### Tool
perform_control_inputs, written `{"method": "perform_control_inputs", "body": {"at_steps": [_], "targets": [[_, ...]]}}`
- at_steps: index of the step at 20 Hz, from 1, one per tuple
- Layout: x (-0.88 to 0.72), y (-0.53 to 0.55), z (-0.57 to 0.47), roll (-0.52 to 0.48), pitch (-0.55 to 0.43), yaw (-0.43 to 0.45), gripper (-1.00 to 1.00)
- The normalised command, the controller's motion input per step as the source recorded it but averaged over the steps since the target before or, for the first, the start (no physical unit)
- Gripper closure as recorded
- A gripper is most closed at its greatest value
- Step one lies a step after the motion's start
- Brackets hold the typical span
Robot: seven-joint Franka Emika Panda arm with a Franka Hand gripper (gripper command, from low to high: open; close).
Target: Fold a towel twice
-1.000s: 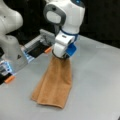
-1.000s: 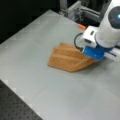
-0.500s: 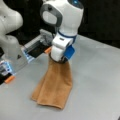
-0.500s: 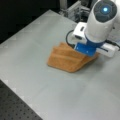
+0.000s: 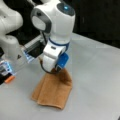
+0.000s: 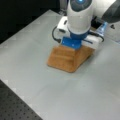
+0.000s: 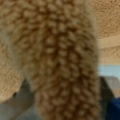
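Since a moment ago my wrist has swung over the cloth, carrying the lifted edge of the towel (image 5: 53, 91) with it.

In a front view, my pincer (image 5: 53, 71) sits low at the towel's far end, toward the view's top, with a peak of cloth drawn up into it. The rest lies flat on the grey table (image 5: 100, 82), reaching toward the view's bottom left. An orange object (image 5: 9, 79) lies at the view's left edge, well apart from the towel.

In a front view from the opposite side, the pincer (image 6: 75, 46) is visible below my wrist, and the towel (image 6: 66, 58) hangs from it like a small tent, its near edge resting on the table (image 6: 30, 75).

In the wrist view, terry pile fills nearly everything: a thick ridge of towel (image 7: 62, 62) runs up between my dark fingers (image 7: 23, 97), so I judge the pincer clamped on it.

By my judgement the towel already looks narrowed, and a fold is under way, not laid down.
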Motion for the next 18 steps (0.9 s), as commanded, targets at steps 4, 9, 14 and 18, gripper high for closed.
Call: {"method": "perform_control_inputs", "body": {"at_steps": [4, 9, 14, 18], "targets": [[0.46, -0.25, -0.05, -0.024, 0.076, 0.199, 1.0], [0.4, -0.14, -0.03, -0.028, 0.041, 0.212, 1.0], [0.36, -0.18, -0.07, 0.006, -0.039, 0.26, 1.0], [0.28, -0.23, 0.0, -0.027, -0.009, 0.26, 1.0]]}}
